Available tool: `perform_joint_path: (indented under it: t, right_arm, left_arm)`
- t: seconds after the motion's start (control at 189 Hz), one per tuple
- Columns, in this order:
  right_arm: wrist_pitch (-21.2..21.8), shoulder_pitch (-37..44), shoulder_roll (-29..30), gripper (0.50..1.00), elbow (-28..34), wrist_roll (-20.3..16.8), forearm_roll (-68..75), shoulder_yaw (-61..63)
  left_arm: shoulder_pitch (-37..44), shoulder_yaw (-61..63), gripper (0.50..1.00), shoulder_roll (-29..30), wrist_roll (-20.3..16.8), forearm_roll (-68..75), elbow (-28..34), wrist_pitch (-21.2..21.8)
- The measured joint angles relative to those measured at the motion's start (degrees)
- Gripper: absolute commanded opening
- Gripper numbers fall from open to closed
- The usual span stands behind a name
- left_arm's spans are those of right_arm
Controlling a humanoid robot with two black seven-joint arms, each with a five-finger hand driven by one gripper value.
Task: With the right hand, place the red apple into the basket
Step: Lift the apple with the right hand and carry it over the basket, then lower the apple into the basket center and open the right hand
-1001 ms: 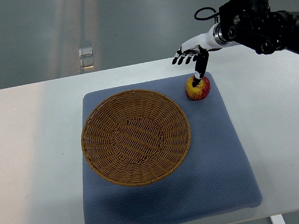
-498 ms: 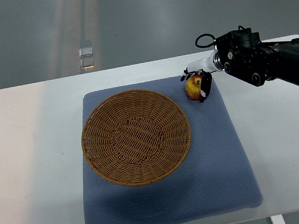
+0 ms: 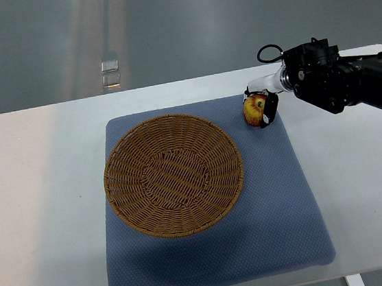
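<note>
Red and yellow, the apple (image 3: 255,109) sits clamped in my right hand (image 3: 263,107) at the blue pad's (image 3: 282,215) upper right corner, so carrying and releasing it into the wicker basket (image 3: 173,175), centre-left, remains.

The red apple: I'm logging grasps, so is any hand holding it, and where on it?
The right hand is closed on the red apple, fingers wrapped over its right side and top.

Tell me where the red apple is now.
In the top view, the red apple sits in the right hand, over the blue mat's far right corner, right of the basket.
</note>
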Motion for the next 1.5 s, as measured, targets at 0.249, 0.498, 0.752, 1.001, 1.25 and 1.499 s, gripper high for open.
perform_joint_path:
  t: [0.249, 0.498, 0.752, 1.001, 1.25, 1.499]
  right_arm:
    - [6.4, 8.7, -2.2, 0.643, 3.7, 0.0, 0.5, 0.7]
    - [8.0, 13.5, -1.1, 0.643, 11.4, 0.0, 2.4, 1.3]
    - [7.8, 15.3, 5.1, 0.643, 14.4, 0.1, 5.5, 2.3]
    - [8.0, 15.5, 5.7, 0.646, 14.5, 0.0, 6.4, 2.3]
    - [7.8, 14.1, 5.7, 0.65, 14.9, 0.0, 9.0, 2.3]
    - [6.9, 12.3, 5.7, 0.652, 16.2, 0.0, 11.0, 2.3]
  left_arm:
    - [0.0, 0.2, 1.0, 0.0, 0.0, 0.0, 0.0, 0.0]
    - [0.0, 0.2, 1.0, 0.0, 0.0, 0.0, -0.1, 0.0]
    - [0.0, 0.2, 1.0, 0.0, 0.0, 0.0, -0.1, 0.0]
    - [0.0, 0.2, 1.0, 0.0, 0.0, 0.0, 0.0, 0.0]
    - [0.0, 0.1, 1.0, 0.0, 0.0, 0.0, 0.0, 0.0]
    - [0.0, 0.2, 1.0, 0.0, 0.0, 0.0, 0.0, 0.0]
